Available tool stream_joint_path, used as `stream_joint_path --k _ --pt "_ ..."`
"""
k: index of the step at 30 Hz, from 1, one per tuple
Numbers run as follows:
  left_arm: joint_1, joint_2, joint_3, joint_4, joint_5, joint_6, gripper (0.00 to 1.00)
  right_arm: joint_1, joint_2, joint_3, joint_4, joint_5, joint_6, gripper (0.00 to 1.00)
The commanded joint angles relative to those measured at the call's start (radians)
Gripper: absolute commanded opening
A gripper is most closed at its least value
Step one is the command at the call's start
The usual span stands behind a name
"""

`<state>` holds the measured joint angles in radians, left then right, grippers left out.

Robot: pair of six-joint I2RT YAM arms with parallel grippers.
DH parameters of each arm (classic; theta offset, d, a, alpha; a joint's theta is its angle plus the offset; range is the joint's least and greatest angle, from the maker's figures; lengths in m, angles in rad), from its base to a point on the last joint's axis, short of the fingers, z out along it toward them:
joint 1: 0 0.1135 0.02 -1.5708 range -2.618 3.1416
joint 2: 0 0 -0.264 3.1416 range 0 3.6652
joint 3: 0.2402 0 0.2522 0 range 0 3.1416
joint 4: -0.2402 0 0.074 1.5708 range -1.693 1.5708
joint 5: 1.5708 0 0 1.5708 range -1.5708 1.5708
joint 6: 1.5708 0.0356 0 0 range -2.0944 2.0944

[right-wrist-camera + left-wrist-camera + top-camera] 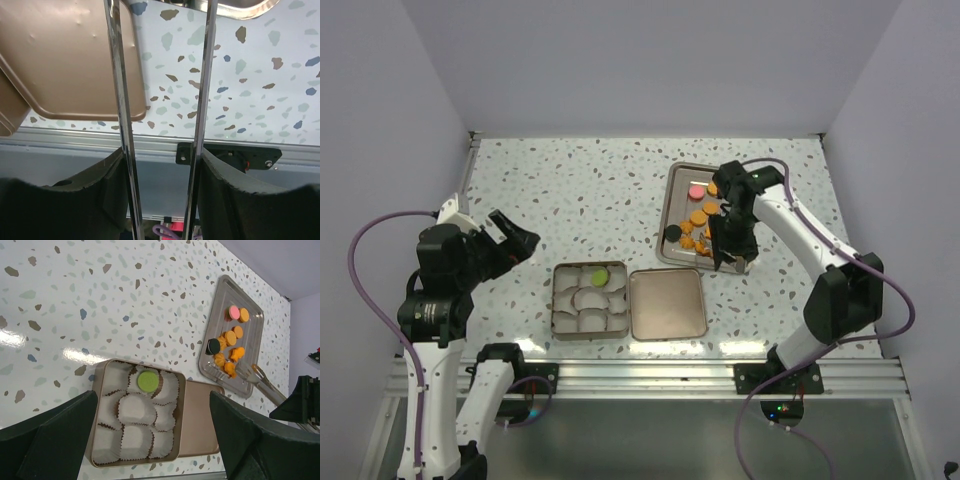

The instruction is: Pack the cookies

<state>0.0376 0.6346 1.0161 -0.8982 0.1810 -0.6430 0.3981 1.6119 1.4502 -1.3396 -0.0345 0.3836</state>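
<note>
Orange round cookies (698,218), one pink, one black, left jaws wide, empty, right jaws clamping tongs (121,110)

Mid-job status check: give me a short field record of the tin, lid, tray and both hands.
tin: open, lined with white paper cups
packed so far: one green cookie, in a far-row cup
lid: lying flat, right of the tin
tray: holds the unpacked cookies, mostly orange, plus a pink cookie and a black cookie
left hand: open, holding nothing, left of the tin
right hand: shut on tongs, at the tray's near end
</note>
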Motion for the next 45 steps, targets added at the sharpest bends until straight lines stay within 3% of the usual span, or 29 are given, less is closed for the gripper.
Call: stream_joint_path --k 1,26,39,45 --pt "-0.004 0.0 0.01 0.054 0.037 0.0 1.0 -0.004 -0.03 -0.036 -0.081 -0.014 0.003 0.52" --pt "-0.004 -0.029 0.047 0.007 -0.002 -0.003 1.0 -0.002 0.089 -0.044 -0.012 -0.085 -0.023 0.57" --pt "-0.004 -0.029 0.044 0.018 -0.003 -0.014 1.0 -0.002 0.098 -0.004 -0.023 -0.104 -0.029 0.41" --pt "-0.004 -0.029 0.041 0.025 -0.002 -0.02 1.0 -0.002 0.065 0.088 -0.085 -0.097 -0.022 0.41"
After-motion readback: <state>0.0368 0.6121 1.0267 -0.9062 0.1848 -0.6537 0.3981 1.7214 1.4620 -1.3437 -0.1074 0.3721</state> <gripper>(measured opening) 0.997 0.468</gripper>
